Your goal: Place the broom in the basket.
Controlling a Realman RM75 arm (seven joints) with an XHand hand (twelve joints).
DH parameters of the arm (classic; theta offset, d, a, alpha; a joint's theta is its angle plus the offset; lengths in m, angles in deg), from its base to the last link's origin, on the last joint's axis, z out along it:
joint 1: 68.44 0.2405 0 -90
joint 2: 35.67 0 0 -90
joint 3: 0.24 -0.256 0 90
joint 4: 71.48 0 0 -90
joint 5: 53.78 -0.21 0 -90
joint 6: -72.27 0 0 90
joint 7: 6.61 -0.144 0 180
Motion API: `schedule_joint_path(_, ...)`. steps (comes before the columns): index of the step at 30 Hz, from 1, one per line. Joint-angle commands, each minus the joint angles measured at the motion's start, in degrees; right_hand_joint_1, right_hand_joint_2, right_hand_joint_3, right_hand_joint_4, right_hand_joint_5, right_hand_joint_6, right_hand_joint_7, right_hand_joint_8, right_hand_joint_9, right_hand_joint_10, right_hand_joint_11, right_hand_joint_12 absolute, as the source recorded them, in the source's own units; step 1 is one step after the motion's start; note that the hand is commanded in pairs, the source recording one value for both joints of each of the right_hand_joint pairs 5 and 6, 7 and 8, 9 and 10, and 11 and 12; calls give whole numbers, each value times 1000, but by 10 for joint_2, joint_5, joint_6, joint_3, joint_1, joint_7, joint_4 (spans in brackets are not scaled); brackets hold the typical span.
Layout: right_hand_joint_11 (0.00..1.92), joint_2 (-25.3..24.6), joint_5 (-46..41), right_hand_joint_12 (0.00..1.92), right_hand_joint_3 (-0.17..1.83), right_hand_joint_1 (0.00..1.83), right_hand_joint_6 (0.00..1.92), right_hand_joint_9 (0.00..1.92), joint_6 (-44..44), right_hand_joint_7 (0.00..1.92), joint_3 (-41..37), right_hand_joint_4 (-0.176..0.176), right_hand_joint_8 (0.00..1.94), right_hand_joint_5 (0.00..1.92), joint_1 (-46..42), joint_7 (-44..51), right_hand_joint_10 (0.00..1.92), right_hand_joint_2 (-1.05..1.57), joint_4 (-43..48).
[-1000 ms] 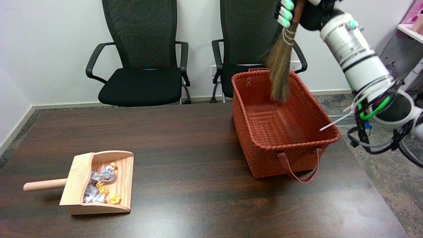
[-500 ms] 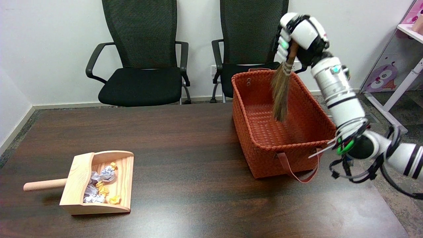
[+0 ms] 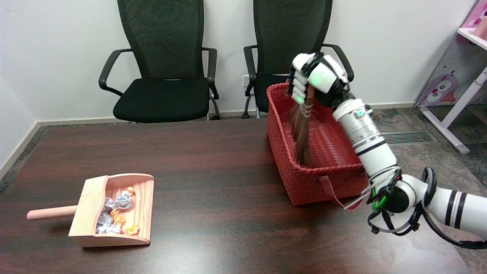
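My right hand [image 3: 315, 82] hovers over the far part of the orange woven basket [image 3: 283, 160] and grips the small straw broom [image 3: 301, 133] by its handle. The brown bristles hang straight down inside the basket, their tips low near the front wall. The handle is mostly hidden by my fingers. The white forearm crosses over the basket's right side and covers that rim.
A wooden dustpan [image 3: 95, 213] with crumpled paper scraps lies at the table's front left. Two black office chairs [image 3: 163, 72] stand behind the table. A brown strap handle [image 3: 331, 194] hangs from the basket's front wall. A white desk leg [image 3: 454, 114] stands at right.
My right hand has come down and moved left and nearer with the broom. The bristles, earlier above the basket's far side, now hang deep inside it.
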Motion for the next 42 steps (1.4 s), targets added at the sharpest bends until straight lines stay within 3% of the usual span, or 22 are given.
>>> schedule_joint_path(1, 1920, -45, 107, 1920, 1699, 673, 1920, 1920, -81, 1920, 34, 1, 1920, 1920, -3, -46, 1920, 1295, 20)
schedule_joint_path(15, 1920, -62, 140, 1920, 1598, 682, 1920, 1920, -124, 1920, 32, 18, 1920, 1920, 16, -38, 1920, 1398, 64)
schedule_joint_path(20, 1920, -71, 141, 1920, 1655, 699, 1920, 1920, -118, 1920, 33, 49, 1920, 1920, 16, -38, 1920, 1121, 75)
schedule_joint_path(23, 1813, -71, 141, 1813, 1537, 699, 1617, 1804, -118, 1617, 30, 54, 1617, 1617, 15, -38, 1804, 959, 76)
schedule_joint_path(25, 1721, -71, 141, 1721, 1470, 705, 1406, 1598, -118, 1406, 29, 176, 1406, 1406, 16, -38, 1598, 899, 76)
schedule_joint_path(27, 1696, -71, 141, 1696, 1423, 702, 1289, 1484, -118, 1289, 28, 176, 1289, 1289, 16, -38, 1484, 890, 75)
schedule_joint_path(28, 1654, -71, 141, 1654, 1377, 687, 1176, 1319, -118, 1176, 28, 62, 1176, 1176, 17, -38, 1319, 882, 74)
schedule_joint_path(30, 1626, -71, 141, 1626, 1351, 695, 1113, 1231, -118, 1113, 28, 10, 1113, 1113, 17, -38, 1231, 878, 75)
schedule_joint_path(31, 1604, -71, 141, 1604, 1334, 689, 1071, 1150, -118, 1071, 28, -37, 1071, 1071, 18, -38, 1150, 873, 75)
schedule_joint_path(32, 1582, -71, 141, 1582, 1320, 692, 1034, 1055, -117, 1034, 28, -134, 1034, 1034, 18, -38, 1055, 865, 75)
schedule_joint_path(33, 1564, -71, 141, 1564, 1313, 691, 1011, 993, -116, 1011, 28, -176, 1011, 1011, 18, -38, 993, 858, 76)
schedule_joint_path(37, 1463, -71, 142, 1463, 1280, 700, 907, 817, -106, 907, 23, -176, 907, 907, 18, -38, 817, 795, 74)
schedule_joint_path(42, 1142, -65, 155, 1142, 1169, 696, 790, 634, -98, 790, -3, -176, 790, 790, 10, -38, 634, 795, 55)
